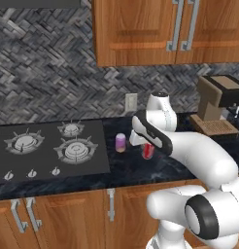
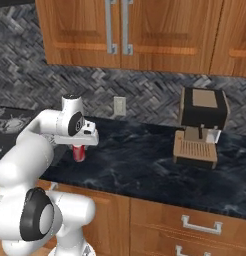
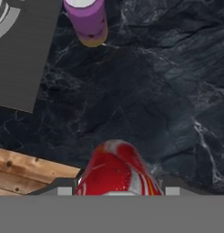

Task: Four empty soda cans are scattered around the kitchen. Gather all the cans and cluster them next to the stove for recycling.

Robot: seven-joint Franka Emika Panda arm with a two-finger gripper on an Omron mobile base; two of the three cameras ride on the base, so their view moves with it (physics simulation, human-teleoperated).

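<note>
A red soda can (image 1: 148, 151) was held clamped in the gripper (image 1: 147, 147) over the black counter (image 1: 141, 170), near a pink can (image 1: 121, 142) standing beside the stove (image 1: 43, 148).

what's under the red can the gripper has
Black marbled counter lies below the red can, held in the gripper right of the pink can. Whether its base touches the counter cannot be told; the hand covers its top.

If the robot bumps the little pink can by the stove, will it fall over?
Probably easily. The small pink-purple can stands upright, taller than wide, on smooth black marbled counter, so it could tip, then roll. If empty, it is likely light and may slide.
</note>
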